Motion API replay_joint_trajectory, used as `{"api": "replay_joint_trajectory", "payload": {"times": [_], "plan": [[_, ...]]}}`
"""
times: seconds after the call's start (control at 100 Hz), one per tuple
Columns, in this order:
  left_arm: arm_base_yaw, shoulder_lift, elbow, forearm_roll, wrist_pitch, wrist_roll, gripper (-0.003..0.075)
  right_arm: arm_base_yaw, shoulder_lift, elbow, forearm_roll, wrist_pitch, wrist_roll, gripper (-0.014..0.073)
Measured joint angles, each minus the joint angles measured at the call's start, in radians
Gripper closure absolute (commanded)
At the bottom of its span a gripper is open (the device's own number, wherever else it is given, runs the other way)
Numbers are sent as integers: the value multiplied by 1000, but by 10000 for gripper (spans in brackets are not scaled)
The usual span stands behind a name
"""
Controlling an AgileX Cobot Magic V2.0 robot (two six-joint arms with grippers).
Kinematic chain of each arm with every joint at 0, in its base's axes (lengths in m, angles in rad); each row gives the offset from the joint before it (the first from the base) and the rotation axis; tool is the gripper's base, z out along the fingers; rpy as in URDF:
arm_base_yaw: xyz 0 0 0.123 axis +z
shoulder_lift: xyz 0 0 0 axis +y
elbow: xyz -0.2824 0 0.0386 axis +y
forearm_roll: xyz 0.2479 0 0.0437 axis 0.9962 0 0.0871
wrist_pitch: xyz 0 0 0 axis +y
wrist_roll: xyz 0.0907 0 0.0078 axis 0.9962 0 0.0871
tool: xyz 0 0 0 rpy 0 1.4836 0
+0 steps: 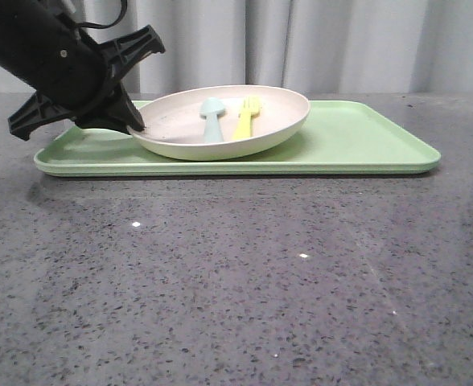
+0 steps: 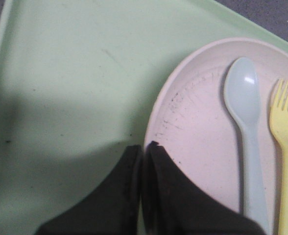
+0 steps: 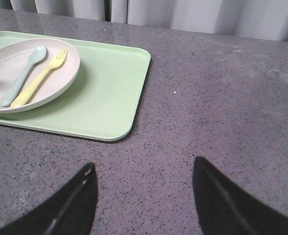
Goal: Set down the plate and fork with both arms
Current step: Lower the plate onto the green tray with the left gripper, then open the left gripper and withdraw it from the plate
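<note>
Left tool (image 1: pixel 132 121) is clenched on the near-left rim of the plate (image 1: pixel 277 121), which sits on the left half of the green tray (image 1: pixel 365 141) with the fork (image 1: pixel 247 121) and a blue spoon (image 1: pixel 211 117) lying loose inside; the pinch looks thin, so a lift could tilt the plate, slide the cutlery off or drop the rim. Right tool (image 3: pixel 144 196) hangs released over bare tabletop (image 1: pixel 236 281), well clear of the tray; the spoon lies just beside the fork, crowding a clean pick.
</note>
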Motion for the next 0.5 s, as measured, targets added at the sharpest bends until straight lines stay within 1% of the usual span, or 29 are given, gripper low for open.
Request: {"api": "replay_joint_trajectory", "payload": {"times": [0.31, 0.38, 0.44, 0.46, 0.47, 0.5], "plan": [[0, 0, -5, 4, 8, 0, 731, 0, 0, 0, 0, 0, 0, 155], [0, 0, -5, 8, 10, 0, 692, 0, 0, 0, 0, 0, 0, 155], [0, 0, -5, 8, 10, 0, 634, 0, 0, 0, 0, 0, 0, 155], [0, 0, -7, 8, 10, 0, 603, 0, 0, 0, 0, 0, 0, 155], [0, 0, -7, 8, 10, 0, 603, 0, 0, 0, 0, 0, 0, 155], [0, 0, -7, 8, 10, 0, 563, 0, 0, 0, 0, 0, 0, 155]]}}
